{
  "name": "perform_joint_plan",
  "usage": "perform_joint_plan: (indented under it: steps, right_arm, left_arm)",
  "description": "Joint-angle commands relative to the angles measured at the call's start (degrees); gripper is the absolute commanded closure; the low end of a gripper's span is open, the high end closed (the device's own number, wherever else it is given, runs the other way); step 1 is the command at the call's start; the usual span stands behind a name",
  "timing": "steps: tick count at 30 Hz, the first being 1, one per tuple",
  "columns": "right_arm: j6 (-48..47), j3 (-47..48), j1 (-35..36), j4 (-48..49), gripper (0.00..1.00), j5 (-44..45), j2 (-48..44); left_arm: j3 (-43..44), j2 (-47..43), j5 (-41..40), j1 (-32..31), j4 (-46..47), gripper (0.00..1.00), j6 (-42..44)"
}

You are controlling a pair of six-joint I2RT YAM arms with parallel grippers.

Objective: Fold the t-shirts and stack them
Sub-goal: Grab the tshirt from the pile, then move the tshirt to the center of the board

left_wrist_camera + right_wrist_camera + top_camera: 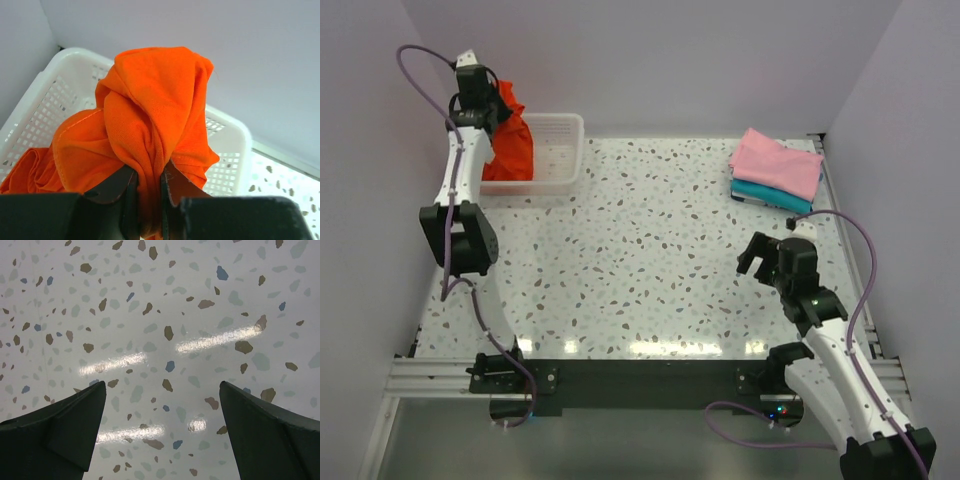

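My left gripper is shut on the bright orange-red t-shirt and holds it bunched above the white mesh basket at the back left. In the left wrist view the cloth is pinched between the fingers and hangs into the basket. A folded light pink t-shirt lies on a folded teal t-shirt at the back right. My right gripper is open and empty over bare table.
The speckled terrazzo table top spans the middle. Purple-grey walls close in the left, back and right sides. A metal rail runs along the near edge by the arm bases.
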Motion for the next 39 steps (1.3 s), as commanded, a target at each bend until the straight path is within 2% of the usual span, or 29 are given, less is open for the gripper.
perform_joint_plan:
  steps: [1, 8, 11, 15, 22, 26, 30, 33, 35, 39]
  right_arm:
    - [0.02, -0.53, -0.08, 2.62, 0.01, -0.28, -0.90]
    - [0.28, -0.88, 0.01, 2.97, 0.01, -0.72, -0.99]
    - [0.37, -1.14, -0.08, 3.32, 0.01, -0.90, -0.99]
    - [0.55, -1.41, 0.01, 3.68, 0.01, -1.16, -1.52]
    - [0.72, -1.76, 0.01, 3.76, 0.01, -1.43, -2.75]
    - [0.90, -2.29, -0.08, 4.29, 0.01, -1.86, -3.45]
    - [0.55, -1.59, -0.08, 3.68, 0.01, -2.92, -4.06]
    - [0.46, -1.32, 0.01, 2.62, 0.01, -2.66, -5.64]
    - [0.55, -1.32, 0.01, 1.92, 0.01, -2.48, -6.70]
    - [0.90, -1.94, 0.01, 1.57, 0.01, -1.87, -8.64]
  left_arm:
    - [-0.59, -5.90, 3.92, 0.44, 3.89, 1.00, -1.91]
    - [-1.74, -15.47, 7.18, -0.26, 6.53, 1.00, -3.85]
    - [-1.73, -19.07, 11.13, -0.35, 7.23, 1.00, -4.90]
    - [-1.73, -23.22, 12.63, -2.46, 6.88, 1.00, -5.78]
    - [-2.17, -31.03, 11.65, -14.40, 6.44, 1.00, -3.85]
    - [-8.84, -38.40, 12.19, -21.43, 11.60, 1.00, -5.79]
    - [-12.63, -41.06, 7.37, -35.81, 13.38, 1.00, -3.33]
    - [-13.07, -40.80, 2.36, -43.21, 12.77, 1.00, -2.01]
    - [-13.86, -40.45, 1.47, -45.87, 12.59, 1.00, -2.09]
    - [-25.35, -40.89, 1.80, -49.83, 15.83, 1.00, -6.92]
